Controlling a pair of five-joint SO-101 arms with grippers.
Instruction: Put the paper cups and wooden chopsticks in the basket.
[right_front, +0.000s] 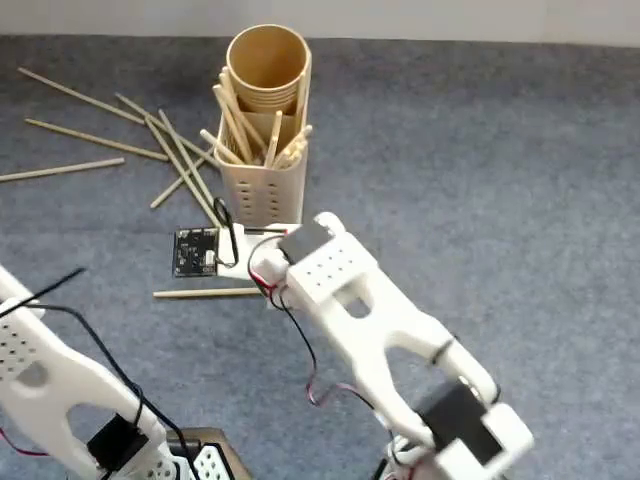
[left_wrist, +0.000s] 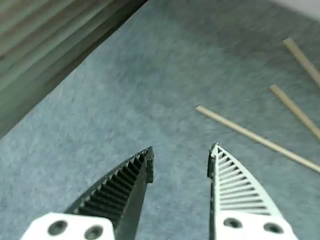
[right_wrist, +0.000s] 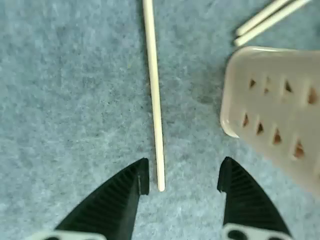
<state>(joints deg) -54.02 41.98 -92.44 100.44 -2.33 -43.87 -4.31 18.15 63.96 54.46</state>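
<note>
Chopstick (right_wrist: 155, 100), pale, thin, straight, lies ending between the right tool's (right_wrist: 182, 175) parted jaws; left tool (left_wrist: 181, 155) gapes too.

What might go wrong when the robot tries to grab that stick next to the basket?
1. The right tool is open around just the end of the chopstick, which lies flat on the carpet; such a thin stick may slip or swing out.
2. The basket stands close beside that tool, so a bump might tip it.
3. Paper cups and sticks already crowd it, so another may bounce out.
</note>
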